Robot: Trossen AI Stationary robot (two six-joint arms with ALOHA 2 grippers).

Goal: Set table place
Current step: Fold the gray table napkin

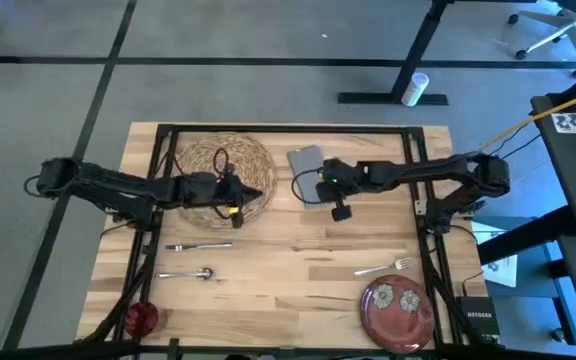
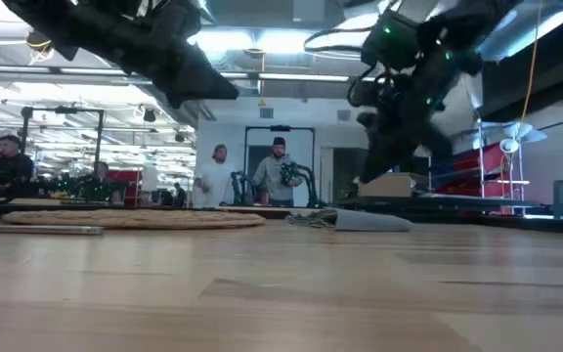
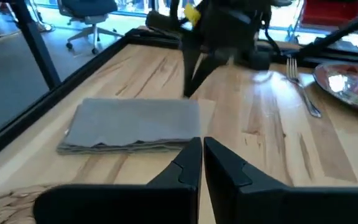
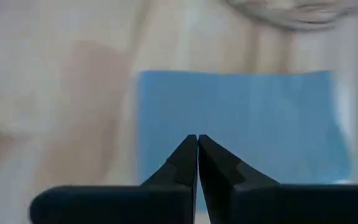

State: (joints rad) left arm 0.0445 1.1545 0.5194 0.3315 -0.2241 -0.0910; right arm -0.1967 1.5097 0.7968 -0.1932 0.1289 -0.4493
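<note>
Pale plank table, black-framed, bare at centre. Round woven mat and flat gray napkin near far edge. Left gripper over mat, right gripper over napkin, both pinched closed on nothing.

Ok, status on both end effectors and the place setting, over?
Left end effector shut, over straw mat. Right end effector shut, empty, above gray napkin. Plate, fork, cup unplaced. Nothing blocking.

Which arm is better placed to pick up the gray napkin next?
Probably the right. The right gripper hangs, fingers shut, directly over the napkin, which covers part of its wrist view. The left gripper, also shut, sits over the woven mat, beside the napkin.
</note>
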